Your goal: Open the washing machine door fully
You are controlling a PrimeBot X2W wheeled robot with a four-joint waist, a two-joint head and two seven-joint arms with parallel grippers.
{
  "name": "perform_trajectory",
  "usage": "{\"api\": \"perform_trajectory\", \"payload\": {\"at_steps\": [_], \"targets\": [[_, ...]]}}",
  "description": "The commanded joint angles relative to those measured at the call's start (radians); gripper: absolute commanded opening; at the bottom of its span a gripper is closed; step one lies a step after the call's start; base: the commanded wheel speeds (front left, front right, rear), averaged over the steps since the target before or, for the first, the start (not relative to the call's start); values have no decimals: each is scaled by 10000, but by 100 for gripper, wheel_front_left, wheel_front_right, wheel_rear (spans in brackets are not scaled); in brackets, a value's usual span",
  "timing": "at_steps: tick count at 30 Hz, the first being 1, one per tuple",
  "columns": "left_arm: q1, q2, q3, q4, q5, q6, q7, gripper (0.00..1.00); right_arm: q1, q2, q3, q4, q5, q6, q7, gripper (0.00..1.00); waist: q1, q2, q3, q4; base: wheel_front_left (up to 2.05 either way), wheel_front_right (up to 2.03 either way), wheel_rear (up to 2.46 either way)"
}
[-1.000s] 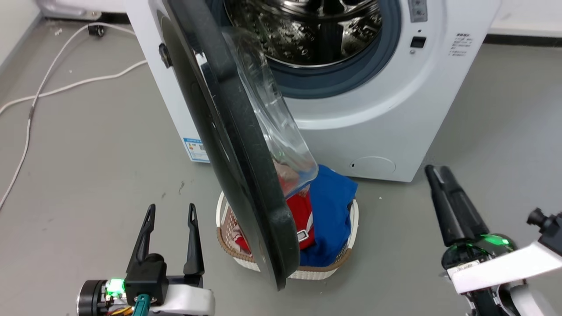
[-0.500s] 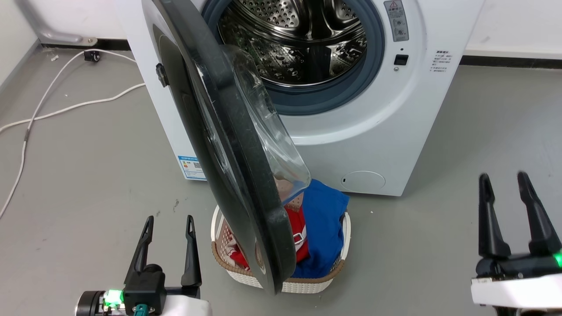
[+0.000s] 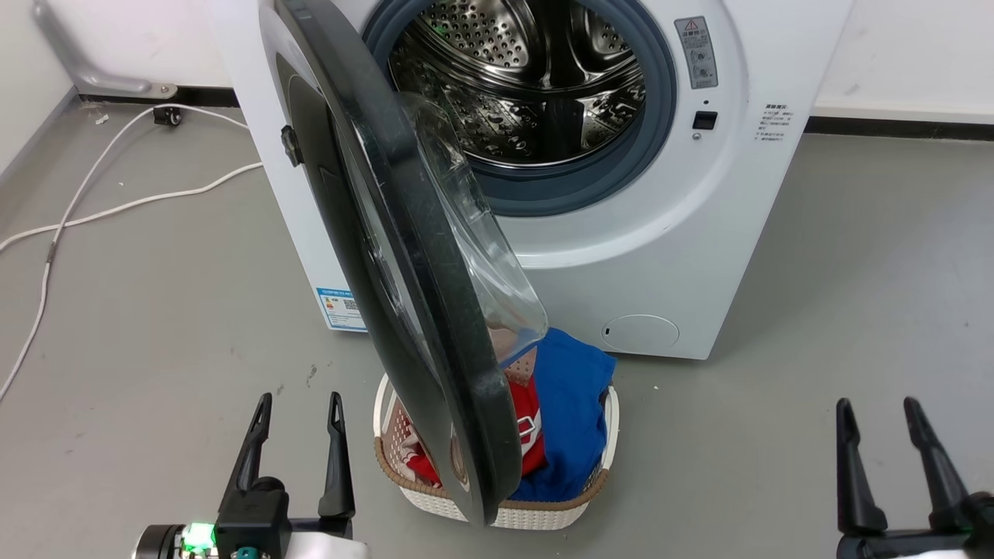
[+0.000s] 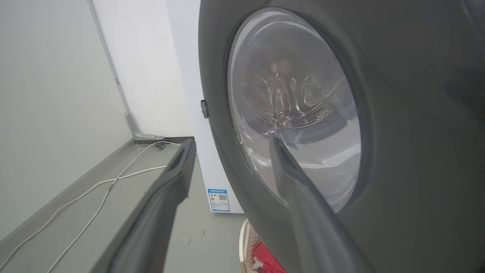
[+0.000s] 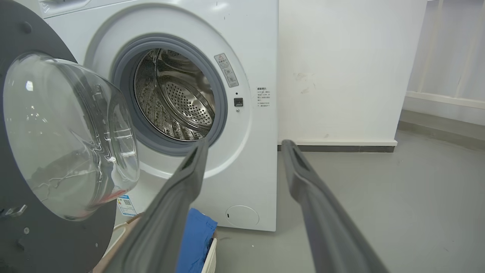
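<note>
basket point(image 3: 536, 514): clothes point(image 3: 571, 411) | washing machine door point(image 3: 408, 241) open | left end effector point(image 3: 301, 397), right end effector point(image 3: 876, 402) apart

Open floor point(image 3: 738, 435) right of the washing machine door point(image 3: 439, 310), laundry basket point(image 3: 543, 515) beneath its lower edge.

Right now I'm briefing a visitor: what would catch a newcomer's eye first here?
The washing machine door stands swung out at centre, its glass bowl bulging toward the steel drum behind. On the floor below sits a white basket of red and blue clothes.
</note>
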Motion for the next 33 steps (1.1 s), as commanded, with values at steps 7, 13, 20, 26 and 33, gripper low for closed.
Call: {"api": "perform_trajectory", "payload": {"at_steps": [7,13,20,26,33], "targets": [[163,-51,36,8,-108,-152,-28,100,482,50,191,180,308,1,-17,100,1,-1,-47,-5,0,0,0],[198,-90,99,92,-143,-242,-28,100,507,52,126,212,398,0,-17,100,1,-1,-49,-20,0,0,0],[199,-122,165,155,-96,-245,-28,100,483,53,127,268,421,1,-18,100,1,-1,-51,-12,0,0,0],[96,-138,293,136,42,-26,-28,100,404,54,175,323,432,0,-18,100,1,-1,-71,-3,0,0,0],[-404,172,585,-868,287,287,-28,0,394,53,165,385,509,0,-18,100,1,-1,-108,76,0,0,0]]}}
